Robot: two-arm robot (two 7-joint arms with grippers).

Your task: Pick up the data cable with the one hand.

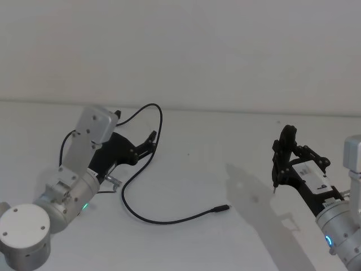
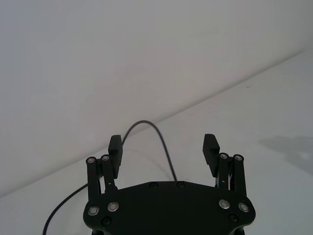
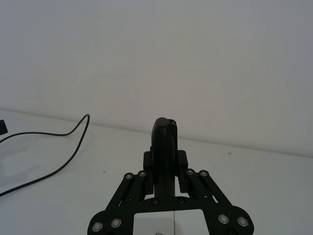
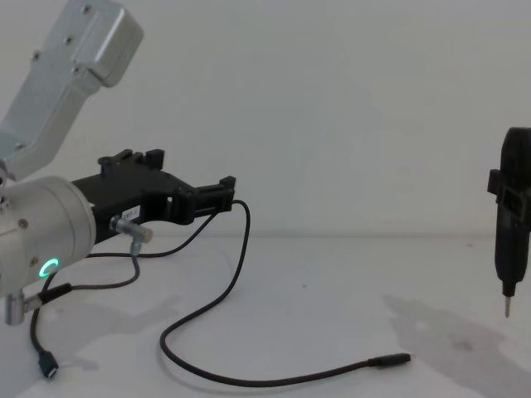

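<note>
Beneath left hand (image 1: pixel 150 141) (jaws apart), data cable (image 1: pixel 220 210) partly hides.

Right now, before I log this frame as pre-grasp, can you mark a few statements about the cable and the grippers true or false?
1. The left gripper is open. True.
2. The cable is clamped in the left gripper. False: its fingers stand apart and grip nothing.
3. The right gripper holds a pen tool. True.
4. The cable's plug lies on the table. True.
5. The plug lies right under the pen tool's tip. False: it lies between the two arms, well apart from the right gripper.
</note>
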